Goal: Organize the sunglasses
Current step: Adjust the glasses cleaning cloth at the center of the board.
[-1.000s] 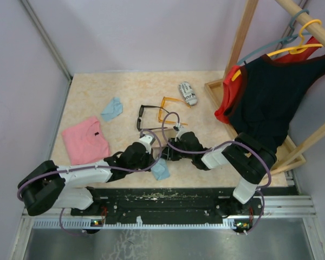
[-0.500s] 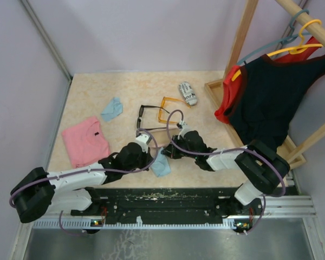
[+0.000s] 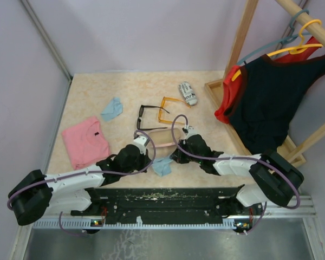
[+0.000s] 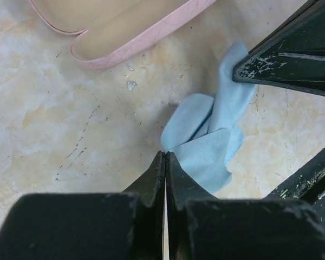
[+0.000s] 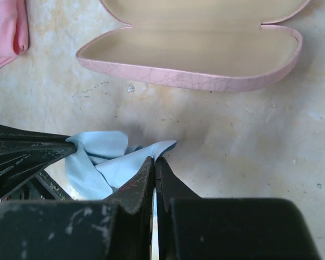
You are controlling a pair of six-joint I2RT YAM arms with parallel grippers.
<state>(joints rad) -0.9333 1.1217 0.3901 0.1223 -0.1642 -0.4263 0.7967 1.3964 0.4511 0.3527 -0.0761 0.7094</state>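
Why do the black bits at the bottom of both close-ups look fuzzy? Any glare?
Left wrist view: the left tool sits at the lens, so it blurs; the blue cloth is sharp. Right wrist view: same for the right tool; the pink case is crisp. Top view: even light, no glare.

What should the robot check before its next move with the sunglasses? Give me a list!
1. Pink oblong case open and empty: ok.
2. Small light blue cloth pinched by left gripper and right gripper: ok.
3. Black-framed sunglasses inside a case: not ok, lying outside.
4. Orange translucent-framed sunglasses inside a case: not ok, lying outside.
5. Black-and-white printed case open: cannot tell.
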